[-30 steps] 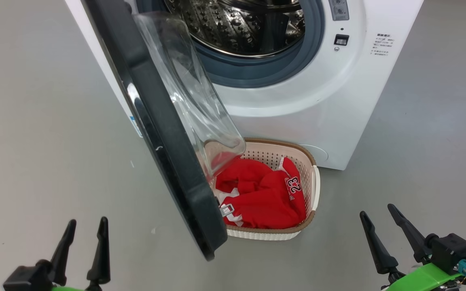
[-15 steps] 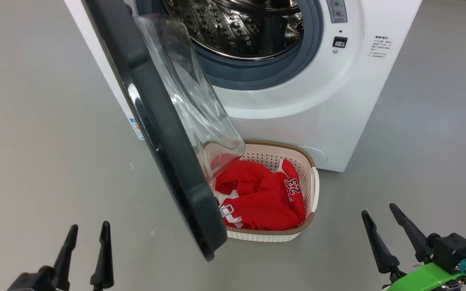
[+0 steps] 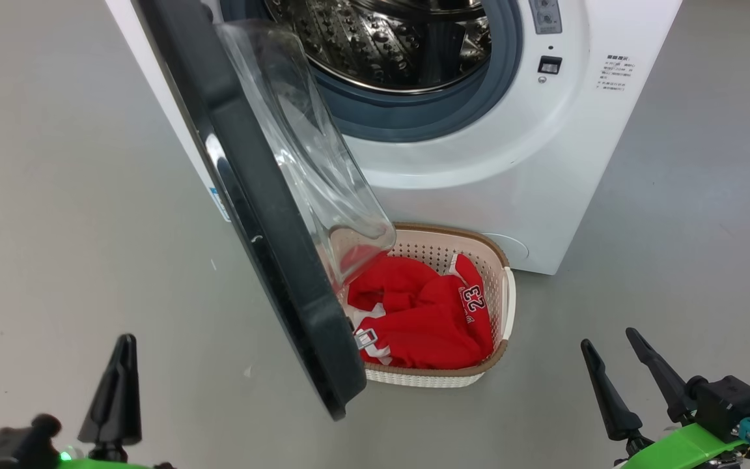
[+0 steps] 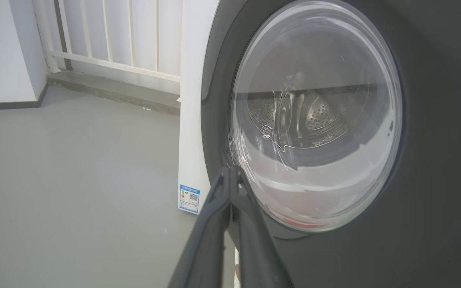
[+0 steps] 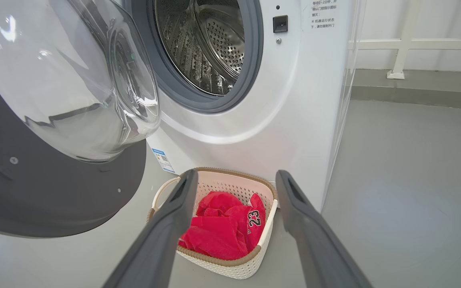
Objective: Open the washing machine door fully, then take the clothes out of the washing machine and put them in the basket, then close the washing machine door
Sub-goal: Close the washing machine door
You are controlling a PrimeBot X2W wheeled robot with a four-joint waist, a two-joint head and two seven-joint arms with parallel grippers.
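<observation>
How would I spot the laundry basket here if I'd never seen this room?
Find the white washing machine. On the floor in front of it, beneath the open door, sits the basket. It is cream perforated plastic with a brown woven-look rim, holding red clothes numbered 23.

White number 23 is legible on the red jersey [image 3: 472, 301]. Small printed lines [image 3: 614, 71] on the washing machine [image 3: 479, 176] front, and its blue label [image 4: 189, 199] with a QR code, are too small to read.
</observation>
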